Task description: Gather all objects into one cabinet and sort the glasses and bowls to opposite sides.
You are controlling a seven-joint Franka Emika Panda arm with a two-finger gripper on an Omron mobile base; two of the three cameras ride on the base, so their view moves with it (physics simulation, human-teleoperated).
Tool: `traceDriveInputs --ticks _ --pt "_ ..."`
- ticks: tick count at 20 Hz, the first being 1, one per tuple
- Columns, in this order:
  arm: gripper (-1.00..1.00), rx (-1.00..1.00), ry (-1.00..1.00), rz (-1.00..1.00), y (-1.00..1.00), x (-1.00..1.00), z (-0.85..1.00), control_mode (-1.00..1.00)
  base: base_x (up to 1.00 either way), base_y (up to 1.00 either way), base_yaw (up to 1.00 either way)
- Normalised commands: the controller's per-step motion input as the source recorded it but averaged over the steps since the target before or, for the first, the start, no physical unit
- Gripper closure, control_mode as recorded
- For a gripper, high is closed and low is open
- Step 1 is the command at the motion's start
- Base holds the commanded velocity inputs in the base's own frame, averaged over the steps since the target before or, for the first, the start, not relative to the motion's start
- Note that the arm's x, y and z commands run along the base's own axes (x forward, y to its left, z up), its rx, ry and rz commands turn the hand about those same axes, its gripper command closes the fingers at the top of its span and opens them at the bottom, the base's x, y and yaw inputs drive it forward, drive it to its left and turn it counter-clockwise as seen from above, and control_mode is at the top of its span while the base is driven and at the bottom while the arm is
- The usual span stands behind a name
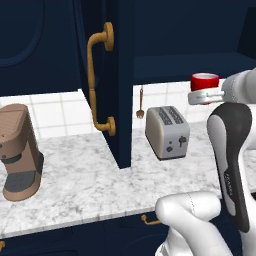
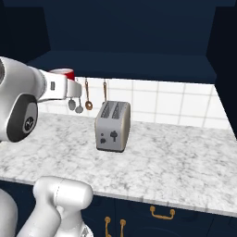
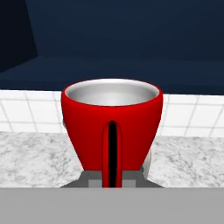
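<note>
- The red cup (image 3: pixel 112 127) is being held by its thin looped handle in the claw (image 3: pixel 112 177), whose jaws are being kept pressed tight on it; the cup is glossy, tapered toward the base, and lined with a pale silvery inside.
- The cup is being carried upright in the air above the marbled white tabletop (image 1: pixel 85 185), to the right of the toaster in the left base view.
- The brushed silver toaster (image 2: pixel 112 126), boxy with two slots, is being seen standing on the tabletop below and beside the cup.
- A brown coffee machine (image 1: pixel 19 152) is being shown at the tabletop's left end.
- The navy cabinet door (image 1: pixel 107 80), with its curved brass handle (image 1: pixel 98 77), is being seen projecting edge-on between coffee machine and toaster.
- Utensils (image 2: pixel 87 96) are being shown hanging against the white tiled wall (image 2: pixel 176 104) behind.
</note>
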Motion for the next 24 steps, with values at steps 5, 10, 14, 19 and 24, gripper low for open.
traceDriveInputs --ticks 5,10,14,19,24 --pt "1.00 0.00 0.01 -0.02 0.22 -0.25 -0.09 -1.00 0.00 0.00 0.00" --pt "1.00 0.00 0.00 -0.01 -0.07 -0.18 -0.11 -1.00 0.00 0.00 0.00" --pt "1.00 0.00 0.00 0.00 -0.18 -0.09 0.00 -1.00 0.00 0.00 0.00" --pt "1.00 0.00 0.00 0.00 -0.05 -0.02 0.00 1.00 -0.47 -0.45 -0.01" --pt "1.00 0.00 0.00 0.00 0.00 0.00 0.00 1.00 -1.00 -0.95 -0.12"
